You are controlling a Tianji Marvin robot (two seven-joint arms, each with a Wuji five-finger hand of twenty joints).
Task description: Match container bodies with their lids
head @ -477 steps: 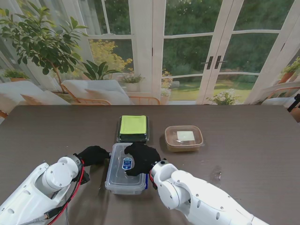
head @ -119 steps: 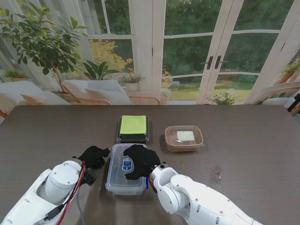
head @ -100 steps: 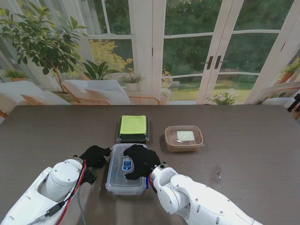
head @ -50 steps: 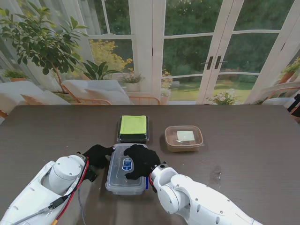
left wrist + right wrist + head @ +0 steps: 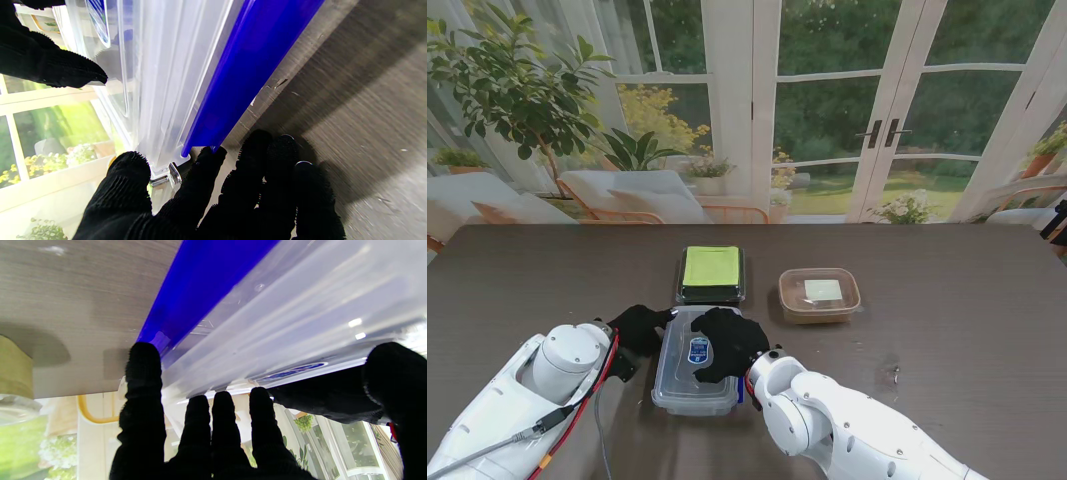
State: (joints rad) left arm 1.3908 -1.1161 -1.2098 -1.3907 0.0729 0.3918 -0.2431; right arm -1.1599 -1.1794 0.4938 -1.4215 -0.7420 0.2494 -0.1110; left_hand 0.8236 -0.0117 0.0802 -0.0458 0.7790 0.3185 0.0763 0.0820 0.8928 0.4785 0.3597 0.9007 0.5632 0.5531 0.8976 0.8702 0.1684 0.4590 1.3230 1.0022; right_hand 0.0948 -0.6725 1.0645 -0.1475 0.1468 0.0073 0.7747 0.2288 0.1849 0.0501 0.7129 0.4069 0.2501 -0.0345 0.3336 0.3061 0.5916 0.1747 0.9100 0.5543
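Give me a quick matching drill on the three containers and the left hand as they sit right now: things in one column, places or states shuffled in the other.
Things:
1. clear container
2. green-lidded container
3. brown container
4. left hand

Places or states:
A. farthest to the right, apart from both hands
B. at the clear container's left edge
C. nearest to me, with the right hand on its lid
D. just beyond the clear container, farther from me

Pairs: 1-C, 2-D, 3-A, 4-B

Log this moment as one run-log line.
step: seating lid | right hand: flat on clear container lid | left hand: fingers at its left edge | green-lidded container, brown container: lidded, untouched
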